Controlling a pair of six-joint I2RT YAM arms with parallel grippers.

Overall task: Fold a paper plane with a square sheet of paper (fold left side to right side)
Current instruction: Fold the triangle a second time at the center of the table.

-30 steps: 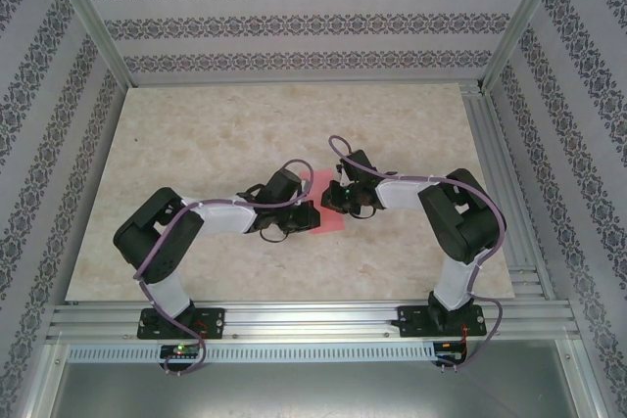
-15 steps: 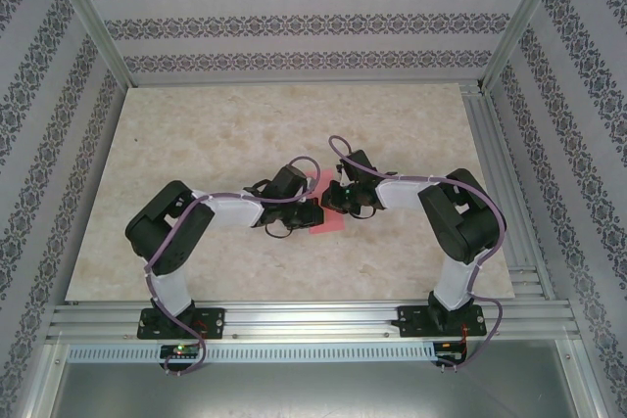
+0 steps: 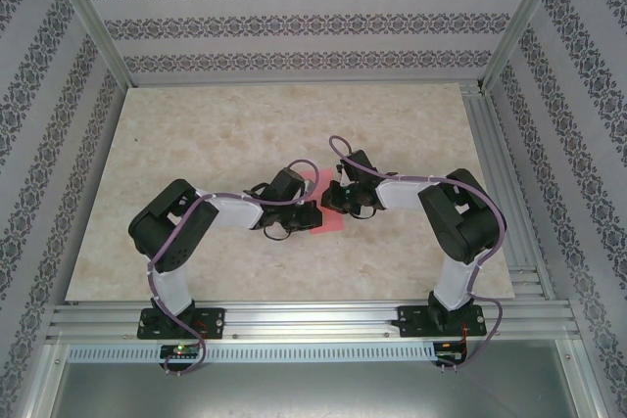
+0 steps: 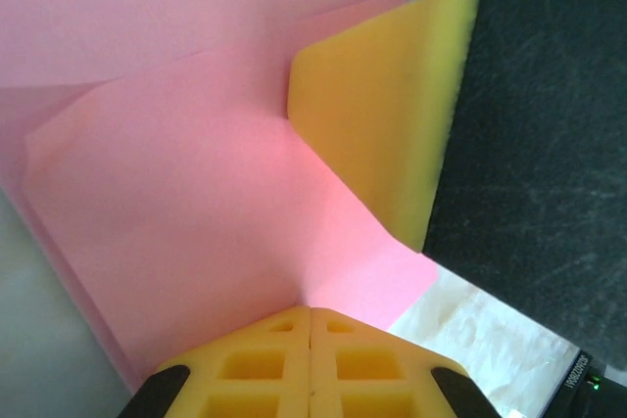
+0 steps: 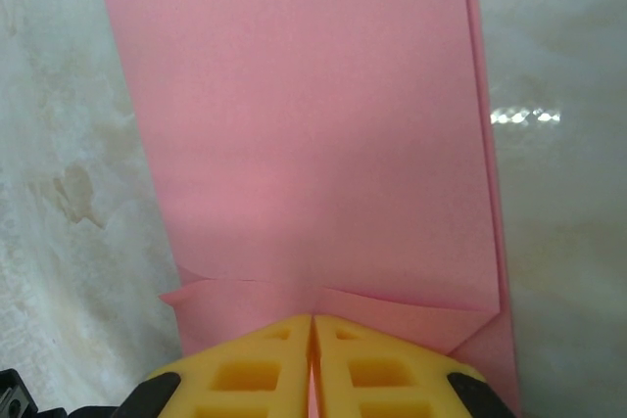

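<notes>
The pink square sheet of paper [image 3: 331, 225] lies mid-table between my two grippers, mostly covered by them. In the left wrist view the sheet [image 4: 196, 193] is creased and lifts up into my left gripper [image 4: 311, 315], which is shut on its edge. One yellow pad of the right gripper's fingers [image 4: 377, 115] presses on the paper just beyond. In the right wrist view the sheet [image 5: 304, 124] stretches away as a tall strip with a small folded flap near my right gripper [image 5: 313, 325], shut with pink showing between its pads. From above, the left gripper [image 3: 306, 212] and right gripper [image 3: 331, 201] almost touch.
The pale marble-patterned table [image 3: 196, 134] spreads around the paper. An aluminium rail [image 3: 313, 320] runs along the near edge at the arm bases, and patterned walls [image 3: 294, 26] enclose the back and sides.
My left gripper has sunk a little over the sheet, and its elbow has shifted rightward. The right arm has stayed still.
</notes>
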